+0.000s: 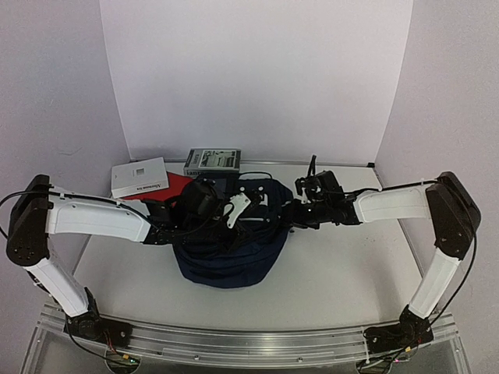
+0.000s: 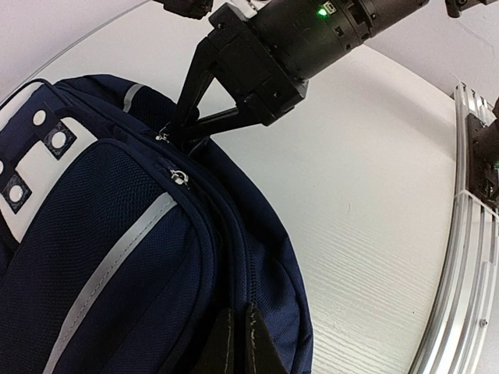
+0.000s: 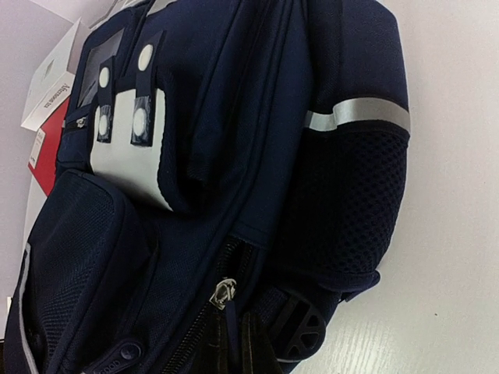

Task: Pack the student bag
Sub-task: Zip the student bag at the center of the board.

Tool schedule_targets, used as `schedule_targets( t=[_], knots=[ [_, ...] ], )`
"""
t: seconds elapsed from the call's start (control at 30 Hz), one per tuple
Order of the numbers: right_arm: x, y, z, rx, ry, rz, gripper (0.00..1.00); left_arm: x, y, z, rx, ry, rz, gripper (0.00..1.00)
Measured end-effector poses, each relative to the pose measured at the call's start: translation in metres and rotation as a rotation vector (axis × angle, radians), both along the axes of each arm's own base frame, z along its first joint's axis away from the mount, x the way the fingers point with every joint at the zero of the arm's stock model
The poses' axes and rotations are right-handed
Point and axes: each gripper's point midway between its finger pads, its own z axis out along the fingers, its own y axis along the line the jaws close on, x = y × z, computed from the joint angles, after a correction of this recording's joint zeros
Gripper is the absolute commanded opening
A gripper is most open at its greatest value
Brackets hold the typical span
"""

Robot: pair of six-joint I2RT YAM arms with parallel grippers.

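The student bag [image 1: 226, 265] lies flat in the middle of the table, navy with a light grey stripe and a pale front flap [image 3: 129, 156]. My left gripper [image 2: 238, 343] reaches in from the left and is shut on the bag's fabric right at the zipper seam [image 2: 251, 265]. From the right, my right gripper [image 3: 234, 347] is shut on the dark pull tab below the silver zipper slider [image 3: 224, 292], at the bag's side near a mesh pocket [image 3: 351, 202]. The left wrist view shows the right gripper [image 2: 185, 134] pinching at the bag's top edge.
Behind the bag lie a white box [image 1: 139, 178], a red flat item [image 1: 175, 185] and a grey-and-white box [image 1: 212, 161]. White walls close the back and sides. A metal rail [image 1: 234, 343] runs along the near table edge.
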Motion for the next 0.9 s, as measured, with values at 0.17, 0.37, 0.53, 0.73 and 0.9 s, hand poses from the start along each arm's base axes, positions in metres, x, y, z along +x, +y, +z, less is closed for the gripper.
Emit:
schedule_targets(
  t=[0.17,0.37,0.53,0.73,0.9],
  knots=[
    [-0.001,0.007,0.006,0.022,-0.015,0.048,0.0,0.0,0.017,0.01,-0.007,0.008,0.032,0.0],
    [0.002,0.011,0.024,0.04,-0.074,0.133,0.32,0.013,0.04,0.032,-0.069,0.096,0.053,0.0],
    [0.007,-0.009,0.051,0.054,-0.143,0.163,0.57,0.036,0.071,0.038,-0.083,0.242,0.104,0.0],
    [-0.018,-0.012,0.071,0.117,-0.204,0.232,0.66,0.062,0.087,0.075,-0.129,0.275,0.161,0.0],
    [-0.038,-0.006,0.056,0.171,-0.179,0.29,0.67,0.07,0.088,0.112,-0.163,0.263,0.177,0.0]
  ],
)
